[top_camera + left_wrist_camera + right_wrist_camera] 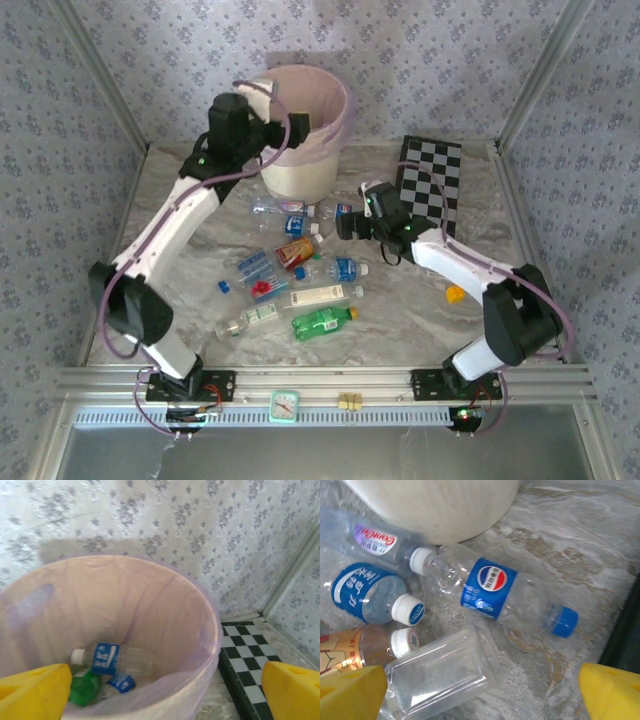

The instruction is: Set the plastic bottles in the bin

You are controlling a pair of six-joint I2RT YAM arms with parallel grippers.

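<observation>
Checkerboard (pixel 432 187) beside bin (pixel 300 176), bottles (pixel 297 252) crowding its base

A translucent pink bag (pixel 150 595) is lining the cream bin (pixel 300 178); the checkerboard (pixel 432 185) is showing black-and-white squares, the tabletop (pixel 400 325) grey-brown marbling, the walls (pixel 420 60) grey floral print.

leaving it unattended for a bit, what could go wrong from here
1. The right gripper hangs open over the blue-labelled bottle, which is packed among others. Closing may clip the clear square bottle or send either one rolling.
2. The left gripper is open above the bin. If the right one brings a bottle there now, the two might collide.
</observation>
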